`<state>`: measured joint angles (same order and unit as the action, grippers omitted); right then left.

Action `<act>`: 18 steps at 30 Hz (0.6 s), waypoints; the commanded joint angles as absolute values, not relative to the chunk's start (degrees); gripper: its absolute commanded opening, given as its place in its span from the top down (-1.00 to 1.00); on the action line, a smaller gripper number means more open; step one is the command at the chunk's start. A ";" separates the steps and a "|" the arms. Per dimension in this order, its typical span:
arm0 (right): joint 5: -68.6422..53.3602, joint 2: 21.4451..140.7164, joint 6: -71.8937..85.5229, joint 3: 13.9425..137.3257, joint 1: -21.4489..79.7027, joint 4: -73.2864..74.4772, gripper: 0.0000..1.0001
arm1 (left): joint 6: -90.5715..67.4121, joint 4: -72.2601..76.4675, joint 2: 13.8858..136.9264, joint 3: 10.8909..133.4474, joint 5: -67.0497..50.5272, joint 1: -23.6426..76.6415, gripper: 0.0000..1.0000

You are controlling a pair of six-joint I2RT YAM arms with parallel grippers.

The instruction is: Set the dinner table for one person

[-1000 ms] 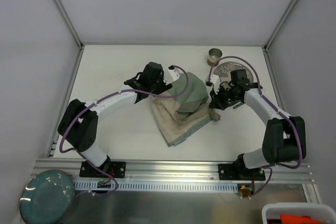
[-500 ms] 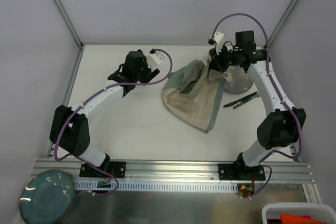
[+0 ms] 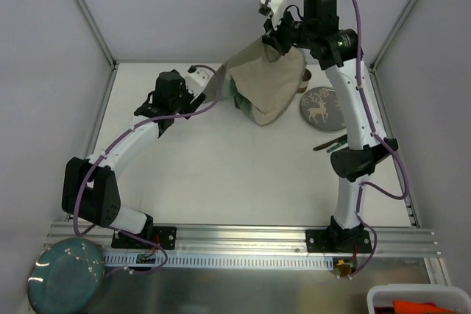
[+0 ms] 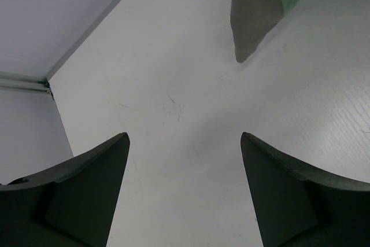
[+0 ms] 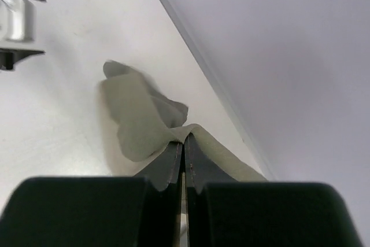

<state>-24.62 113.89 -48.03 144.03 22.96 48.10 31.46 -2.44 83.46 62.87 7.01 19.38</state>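
Two grippers work over the dinner table [image 3: 221, 174]. We see the right gripper [image 5: 184, 148] pinched on the cloth mat [image 3: 276, 82], held aloft at 12 o'clock. The left gripper [image 4: 184, 138] gapes wide and empty at 10 o'clock. We judge that this thin pinch may slip, or that the hanging hem may drag the plate [image 3: 322, 106] at 2 o'clock.

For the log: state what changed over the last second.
The right gripper, shut on the cloth mat, lifted it from mid dinner table toward the far wall. The left gripper backed away leftward, open. The deer plate and utensils beside it stayed put.
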 commanded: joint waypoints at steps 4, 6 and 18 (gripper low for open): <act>-25.57 104.34 -47.55 143.11 24.61 51.68 1.00 | 29.97 -1.32 78.40 61.52 5.54 18.72 -0.58; -25.75 100.57 -47.73 136.70 24.52 51.33 1.00 | 29.53 -1.67 77.70 61.26 5.19 18.81 -0.57; -29.27 77.35 -46.15 90.54 24.26 41.84 1.00 | 27.86 -2.90 77.34 59.94 -6.03 18.90 -0.97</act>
